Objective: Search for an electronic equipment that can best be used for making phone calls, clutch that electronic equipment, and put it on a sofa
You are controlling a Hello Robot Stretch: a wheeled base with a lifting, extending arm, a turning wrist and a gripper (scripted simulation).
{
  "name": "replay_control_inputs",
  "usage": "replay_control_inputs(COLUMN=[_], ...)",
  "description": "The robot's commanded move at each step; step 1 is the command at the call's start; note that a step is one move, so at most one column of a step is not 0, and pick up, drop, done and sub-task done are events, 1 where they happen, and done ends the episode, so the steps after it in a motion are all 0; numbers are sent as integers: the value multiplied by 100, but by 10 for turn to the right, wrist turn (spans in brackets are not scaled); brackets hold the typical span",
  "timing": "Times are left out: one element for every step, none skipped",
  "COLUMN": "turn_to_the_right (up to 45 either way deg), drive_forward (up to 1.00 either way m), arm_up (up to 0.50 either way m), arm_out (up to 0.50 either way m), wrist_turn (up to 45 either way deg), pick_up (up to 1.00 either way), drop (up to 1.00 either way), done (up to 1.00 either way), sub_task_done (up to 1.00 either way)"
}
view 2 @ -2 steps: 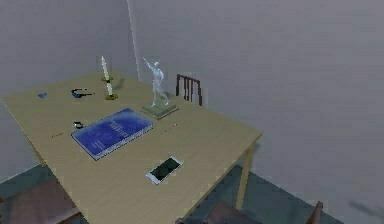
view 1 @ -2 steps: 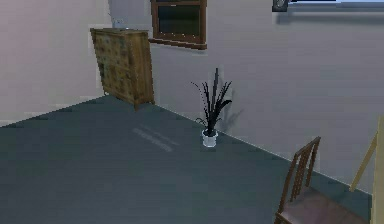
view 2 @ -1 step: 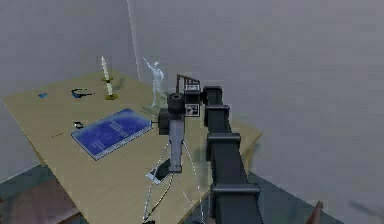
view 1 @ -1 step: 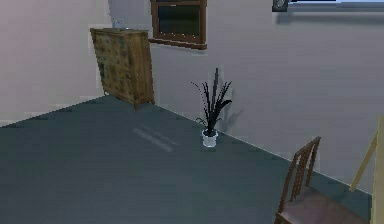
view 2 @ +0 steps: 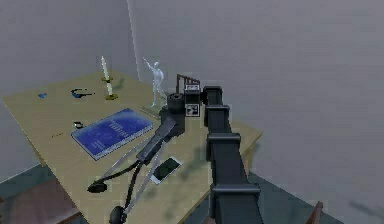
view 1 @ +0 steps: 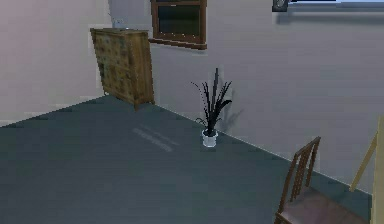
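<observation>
A tan table (view 2: 60, 130) takes up the arm side view's left half. On it, near its near edge, lies a small dark flat rectangle with a pale rim, shaped like a phone (view 2: 167, 169). The dark arm (view 2: 228, 165) rises from the bottom edge to two white marker squares (view 2: 190, 95). From there the gripper (view 2: 107, 200) slants down and left, its thin fingers (view 2: 135, 160) passing just left of the phone. With the phone lying on the table beside the fingers, the gripper holds nothing.
The table also carries a blue flat panel (view 2: 112, 132), a white candle (view 2: 107, 75), a pale figurine (view 2: 153, 82) and small dark items (view 2: 82, 93). In the forward view, a wooden dresser (view 1: 124, 65), window (view 1: 179, 22), potted plant (view 1: 211, 112) and wooden chair (view 1: 305, 190) edge open grey floor.
</observation>
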Motion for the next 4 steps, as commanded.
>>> replay_control_inputs(turn_to_the_right=[0,0,0,0], drive_forward=[0,0,0,0], arm_up=[0,0,0,-30], arm_out=[0,0,0,0], wrist_turn=[450,450,90,0], pick_up=[0,0,0,0], drop=[0,0,0,0], done=[0,0,0,0], sub_task_done=[0,0,0,0])
